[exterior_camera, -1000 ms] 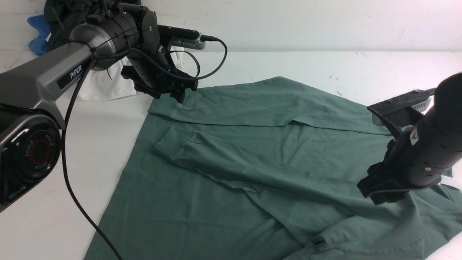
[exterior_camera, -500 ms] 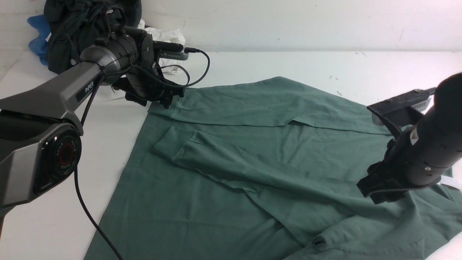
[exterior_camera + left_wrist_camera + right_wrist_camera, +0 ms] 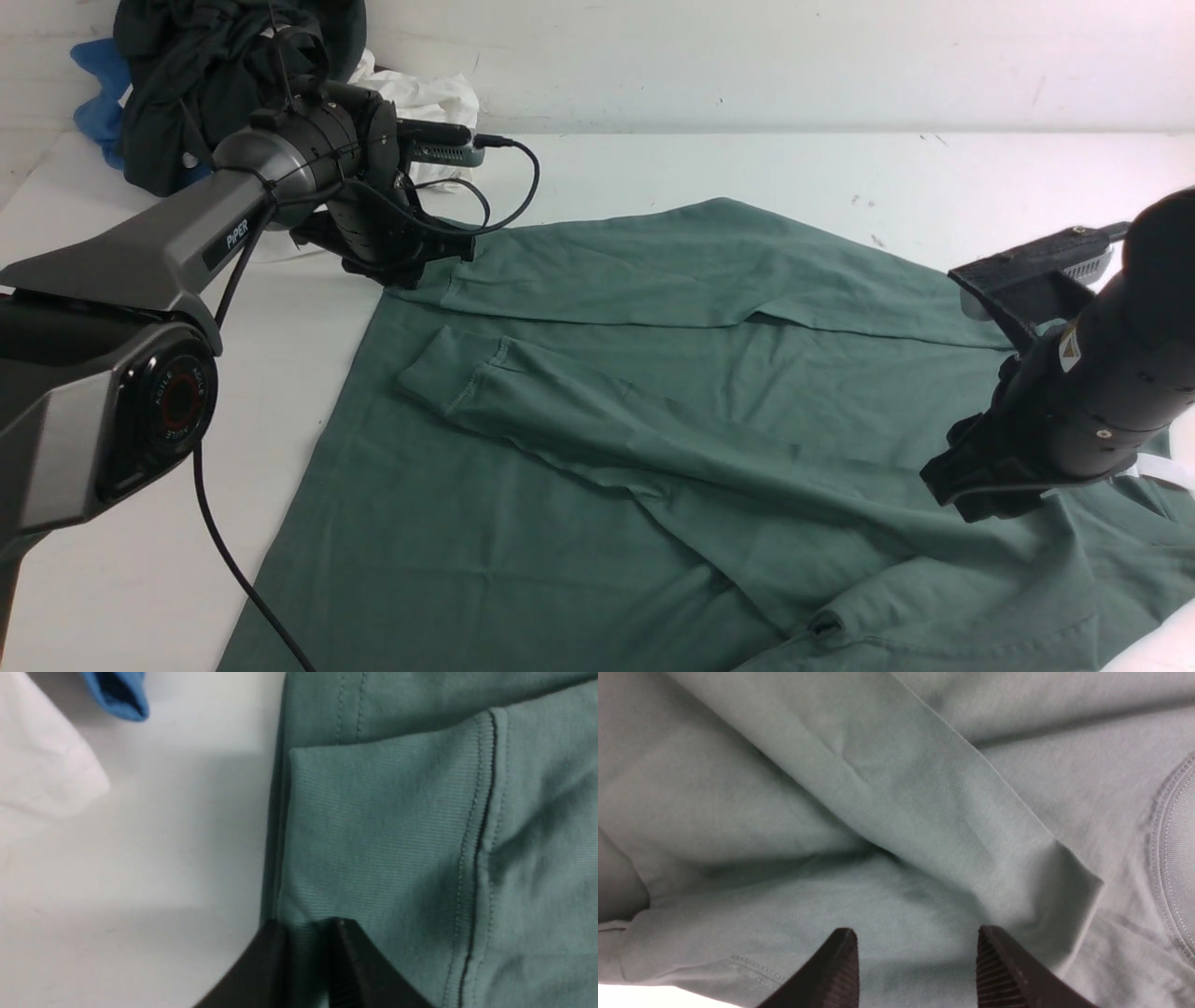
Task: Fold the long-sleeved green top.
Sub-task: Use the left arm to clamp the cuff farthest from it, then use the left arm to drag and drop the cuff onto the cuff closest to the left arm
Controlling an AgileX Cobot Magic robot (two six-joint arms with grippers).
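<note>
The green long-sleeved top (image 3: 597,420) lay spread out on the white table (image 3: 709,168), with both sleeves folded across its body. The left gripper (image 3: 310,926) was at the far left corner, and its jaws were squeezed narrow on the very edge of a ribbed cuff (image 3: 383,830). That bite looked small, so the cuff could slip out when lifted. It may also have caught only the cuff and not the layer under it. Then just the sleeve would come up and the fold would come undone.

The right gripper (image 3: 917,938) hung over the cloth near the neck, jaws apart and holding nothing. If the left arm pulled alone, the top could drag and bunch up. The white garment (image 3: 420,93) lay near and could get caught.
</note>
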